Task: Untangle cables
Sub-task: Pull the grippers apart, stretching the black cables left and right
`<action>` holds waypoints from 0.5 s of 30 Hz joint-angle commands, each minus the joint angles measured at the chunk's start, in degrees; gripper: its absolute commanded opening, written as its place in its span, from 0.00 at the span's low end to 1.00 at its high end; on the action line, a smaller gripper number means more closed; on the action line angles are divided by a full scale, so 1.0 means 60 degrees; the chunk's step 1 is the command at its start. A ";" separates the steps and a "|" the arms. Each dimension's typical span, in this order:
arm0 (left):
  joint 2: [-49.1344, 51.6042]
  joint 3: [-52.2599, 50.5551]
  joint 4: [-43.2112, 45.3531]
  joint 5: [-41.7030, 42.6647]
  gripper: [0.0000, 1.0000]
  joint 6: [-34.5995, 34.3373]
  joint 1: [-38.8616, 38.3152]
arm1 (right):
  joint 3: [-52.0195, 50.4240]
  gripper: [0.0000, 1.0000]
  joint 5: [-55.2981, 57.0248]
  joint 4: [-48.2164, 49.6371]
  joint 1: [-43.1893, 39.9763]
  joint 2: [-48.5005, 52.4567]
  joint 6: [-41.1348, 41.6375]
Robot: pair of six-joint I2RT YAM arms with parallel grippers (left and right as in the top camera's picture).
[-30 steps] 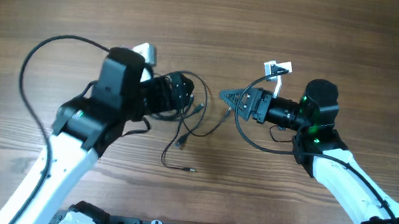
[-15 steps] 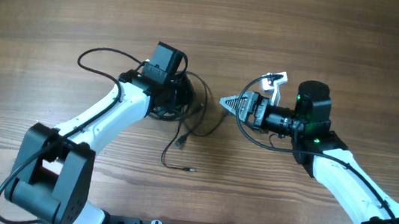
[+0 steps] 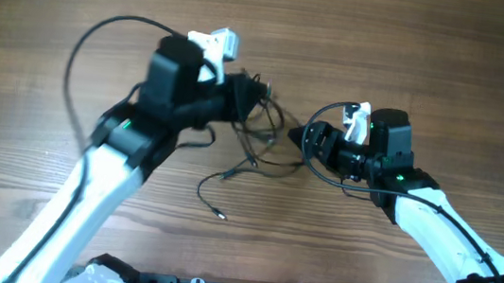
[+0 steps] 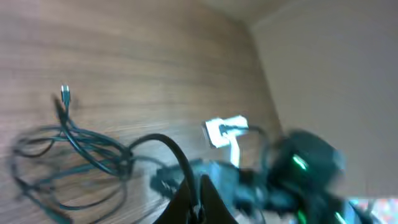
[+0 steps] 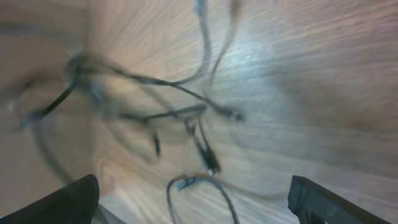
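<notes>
A: Closing within the last second, the left gripper (image 3: 254, 94) is now pinched on a strand of the cables (image 3: 266, 143); its jaws stood wide before.
B: And the tangle?
A: Drawn toward that grip, with one plug end (image 3: 222, 215) trailing on the wood.
B: The right gripper (image 3: 299, 134)?
A: Jaws spread, just beside the tangle, holding nothing. A counter-grip looks like the next step.

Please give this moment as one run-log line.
left end effector: shut on cables | right end effector: open, near cables | cables: tangled
</notes>
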 commanded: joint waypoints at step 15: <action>-0.3060 0.0211 -0.1636 0.0299 0.04 0.2470 -0.0018 | 0.0033 0.96 -0.2550 0.2820 0.0463 0.0055 -0.2262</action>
